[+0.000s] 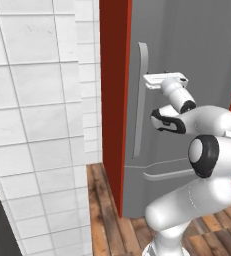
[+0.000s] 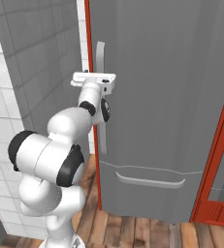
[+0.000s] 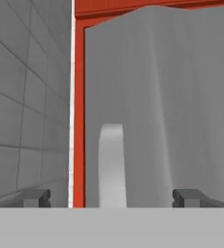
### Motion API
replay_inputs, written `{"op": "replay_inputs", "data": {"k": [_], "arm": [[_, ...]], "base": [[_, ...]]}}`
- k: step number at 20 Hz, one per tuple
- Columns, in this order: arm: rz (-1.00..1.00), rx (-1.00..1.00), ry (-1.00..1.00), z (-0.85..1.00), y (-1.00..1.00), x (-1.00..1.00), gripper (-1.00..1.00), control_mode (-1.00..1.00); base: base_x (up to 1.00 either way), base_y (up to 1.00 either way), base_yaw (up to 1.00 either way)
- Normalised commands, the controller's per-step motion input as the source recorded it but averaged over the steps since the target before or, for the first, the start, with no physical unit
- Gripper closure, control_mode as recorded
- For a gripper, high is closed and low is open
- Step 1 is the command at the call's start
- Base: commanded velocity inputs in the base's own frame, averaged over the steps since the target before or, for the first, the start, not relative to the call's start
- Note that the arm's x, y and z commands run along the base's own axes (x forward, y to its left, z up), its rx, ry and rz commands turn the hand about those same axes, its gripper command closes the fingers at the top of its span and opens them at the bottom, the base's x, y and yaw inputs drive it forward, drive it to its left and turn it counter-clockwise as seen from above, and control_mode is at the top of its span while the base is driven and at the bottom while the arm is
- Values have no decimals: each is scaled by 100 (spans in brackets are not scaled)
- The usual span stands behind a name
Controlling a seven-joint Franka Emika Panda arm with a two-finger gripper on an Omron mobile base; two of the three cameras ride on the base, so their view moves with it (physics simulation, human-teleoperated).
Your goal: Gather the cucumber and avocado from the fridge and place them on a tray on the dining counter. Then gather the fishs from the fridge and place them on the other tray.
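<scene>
Tool (image 3: 111,197) jaws spread wide, holding nothing, fridge door handle (image 3: 112,164) at 12 o'clock between fingertips (image 3: 36,197); grey fridge door (image 2: 162,97) closed.

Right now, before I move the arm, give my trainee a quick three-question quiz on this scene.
1. True or false: the fridge door is shut.
2. In the hand view, the door handle lies: A) between the two fingertips, B) outside both, C) behind the camera.
3. Fill in: the gripper is ____ and holds nothing.

Key: 1 true; 2 A; 3 open.
</scene>
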Motion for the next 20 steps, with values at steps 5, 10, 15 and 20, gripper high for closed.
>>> {"op": "replay_inputs", "data": {"k": [5, 10, 15, 20], "arm": [[0, 0, -3, -27, 26, 26, -100, -100], [0, 0, -7, -38, 12, 36, -100, -100], [0, 0, -10, -43, 0, 34, -100, -100], [0, 0, -14, -42, 0, 43, -100, -100]], "base": [[0, 0, 0], [0, 0, 0], [0, 0, 0], [0, 0, 0]]}}
